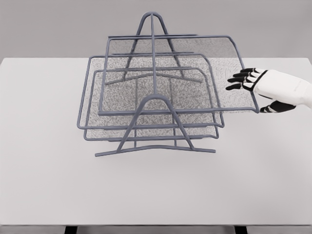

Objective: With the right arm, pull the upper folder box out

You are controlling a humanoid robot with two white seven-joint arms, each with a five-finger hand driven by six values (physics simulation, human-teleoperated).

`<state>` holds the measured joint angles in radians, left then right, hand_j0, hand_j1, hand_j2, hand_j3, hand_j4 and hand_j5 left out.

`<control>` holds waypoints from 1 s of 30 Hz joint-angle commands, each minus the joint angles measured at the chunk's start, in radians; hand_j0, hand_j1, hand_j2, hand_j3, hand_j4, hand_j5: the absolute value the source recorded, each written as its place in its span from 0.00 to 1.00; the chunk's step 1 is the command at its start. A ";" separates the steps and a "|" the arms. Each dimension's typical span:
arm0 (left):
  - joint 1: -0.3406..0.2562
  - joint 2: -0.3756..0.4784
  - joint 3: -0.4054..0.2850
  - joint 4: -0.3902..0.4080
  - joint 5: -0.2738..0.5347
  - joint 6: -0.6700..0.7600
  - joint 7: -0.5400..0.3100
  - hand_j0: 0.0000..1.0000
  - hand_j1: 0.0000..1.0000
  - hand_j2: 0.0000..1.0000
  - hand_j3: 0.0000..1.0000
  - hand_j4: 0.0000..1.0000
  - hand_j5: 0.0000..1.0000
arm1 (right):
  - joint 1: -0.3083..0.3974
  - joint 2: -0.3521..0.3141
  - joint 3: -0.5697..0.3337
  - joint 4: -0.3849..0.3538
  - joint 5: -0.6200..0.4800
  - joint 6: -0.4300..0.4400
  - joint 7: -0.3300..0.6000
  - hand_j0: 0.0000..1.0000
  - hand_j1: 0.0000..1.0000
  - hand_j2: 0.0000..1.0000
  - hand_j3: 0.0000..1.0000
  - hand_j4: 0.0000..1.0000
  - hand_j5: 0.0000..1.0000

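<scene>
- A white worktop fills most of the head view, with a grey wall behind its far edge.
- A dark grey wire letter-tray rack stands near the middle of the worktop, somewhat toward the far edge. Its frame has an arched upright at the near end and another at the far end, and splayed feet resting on the worktop.
- The rack carries three mesh trays stacked one above the other.
- The upper tray, the folder box of the task, sits highest. It is offset toward the right edge of the worktop, so its right side overhangs the two trays below.
- The middle tray and the lower tray sit further left, roughly in line with each other.
- The right hand, white with black fingers, comes in from the right edge of the view, at the upper tray's right rim.
- Its fingers are spread and lie over the rim; the thumb shows below the near right corner. Whether they grip the wire cannot be told.
</scene>
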<state>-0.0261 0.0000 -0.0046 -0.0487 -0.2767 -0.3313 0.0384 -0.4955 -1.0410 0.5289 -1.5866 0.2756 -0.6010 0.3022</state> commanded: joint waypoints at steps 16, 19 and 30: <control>-0.002 0.000 0.000 0.000 0.001 0.000 0.000 1.00 1.00 1.00 1.00 1.00 1.00 | 0.006 -0.065 0.000 0.016 0.082 -0.010 -0.002 1.00 1.00 1.00 1.00 1.00 1.00; -0.002 0.000 0.000 0.000 0.001 0.000 0.000 1.00 1.00 1.00 1.00 1.00 1.00 | 0.003 -0.077 0.000 0.016 0.082 -0.010 -0.002 1.00 1.00 1.00 1.00 1.00 1.00; 0.000 0.000 0.000 0.000 0.001 0.000 0.000 1.00 1.00 1.00 1.00 1.00 1.00 | -0.003 -0.136 0.000 0.014 0.088 -0.010 -0.003 1.00 1.00 1.00 1.00 1.00 1.00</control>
<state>-0.0276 0.0000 -0.0047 -0.0488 -0.2768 -0.3313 0.0384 -0.5001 -1.1628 0.5260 -1.5813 0.2915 -0.6024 0.2989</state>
